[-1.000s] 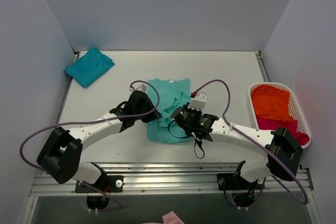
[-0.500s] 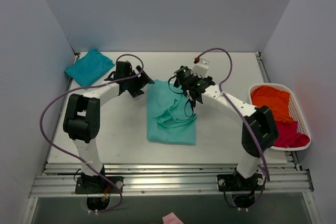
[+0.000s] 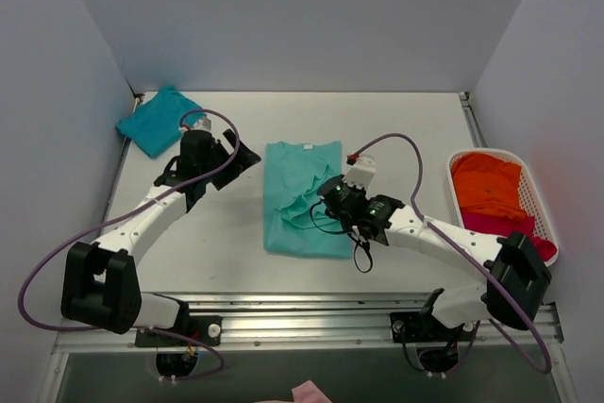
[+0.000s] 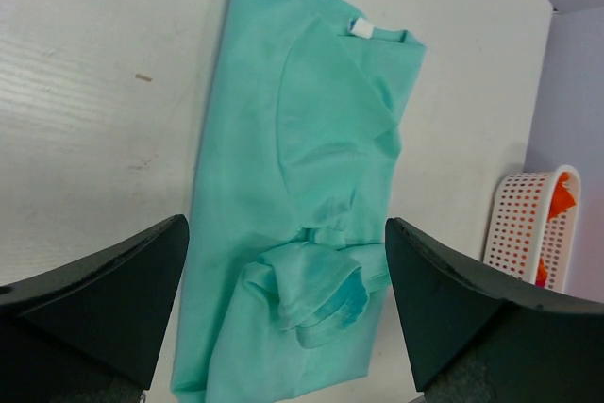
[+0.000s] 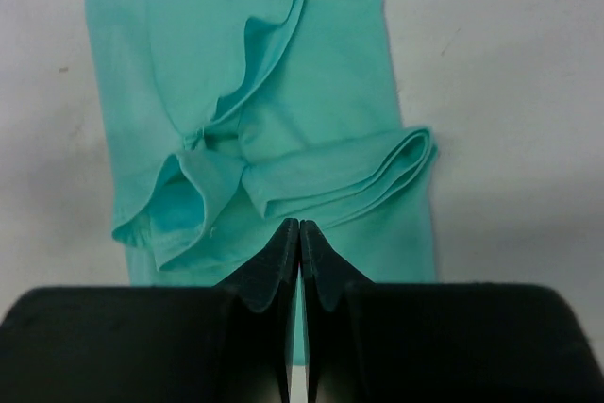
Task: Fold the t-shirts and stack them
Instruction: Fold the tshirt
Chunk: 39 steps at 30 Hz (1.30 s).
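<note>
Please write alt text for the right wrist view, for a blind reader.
A light mint-green cloth t-shirt lies partly folded on a white table, one sleeve bunched up. The right gripper, black fingers pressed together, points at it from the bottom edge.

Before me the mint-green t-shirt [image 3: 304,197] lies folded lengthwise, sleeves bunched. The teal t-shirt [image 3: 160,120] sits folded far left. The orange t-shirt [image 3: 486,186] and magenta t-shirt [image 3: 510,226] lie far right.

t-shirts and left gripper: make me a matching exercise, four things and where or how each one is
1 mint-green t-shirt
2 teal t-shirt
3 orange t-shirt
4 left gripper

A in the white basket
B open
C far left corner of the table
D middle of the table, partly folded

Pairs: 1-D, 2-C, 3-A, 4-B
</note>
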Motion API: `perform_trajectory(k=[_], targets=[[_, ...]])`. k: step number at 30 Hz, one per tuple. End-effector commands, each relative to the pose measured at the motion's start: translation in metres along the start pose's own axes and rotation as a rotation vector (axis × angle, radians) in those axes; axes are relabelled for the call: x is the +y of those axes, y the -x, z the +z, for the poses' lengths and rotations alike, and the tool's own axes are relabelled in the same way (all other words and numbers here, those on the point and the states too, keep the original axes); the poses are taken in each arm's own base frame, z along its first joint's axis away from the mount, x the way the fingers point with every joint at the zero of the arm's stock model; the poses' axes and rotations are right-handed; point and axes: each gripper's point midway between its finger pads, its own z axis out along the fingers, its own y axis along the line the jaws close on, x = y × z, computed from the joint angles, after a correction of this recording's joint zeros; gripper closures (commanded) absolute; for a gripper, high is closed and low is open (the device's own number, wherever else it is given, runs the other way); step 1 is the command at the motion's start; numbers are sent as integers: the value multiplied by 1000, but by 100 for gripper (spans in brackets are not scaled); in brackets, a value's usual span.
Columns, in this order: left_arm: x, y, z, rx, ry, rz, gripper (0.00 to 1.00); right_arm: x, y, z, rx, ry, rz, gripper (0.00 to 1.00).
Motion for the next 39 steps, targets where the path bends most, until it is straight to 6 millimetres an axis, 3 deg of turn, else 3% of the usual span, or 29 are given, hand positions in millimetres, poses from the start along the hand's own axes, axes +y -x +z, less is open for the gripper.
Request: perform_trajectory(k=[1, 4, 6, 9, 21, 33, 39], targets=[[11, 8, 2, -55, 28, 36, 6, 14, -31, 6, 49, 18, 9, 100], [16, 3, 8, -43, 18, 35, 6, 21, -53, 11, 77, 23, -12, 84], [19, 0, 15, -29, 16, 31, 6, 22, -61, 15, 93, 16, -21, 58], [24, -4, 24, -9, 16, 25, 6, 23, -69, 22, 103, -1, -31, 38], [33, 1, 34, -10, -17, -2, 6, 20, -103, 41, 163, -39, -63, 38], [42, 1, 36, -14, -16, -13, 6, 27, -127, 26, 174, -32, -98, 42], [43, 2, 39, -10, -22, -15, 6, 24, -130, 46, 161, -85, -135, 45]])
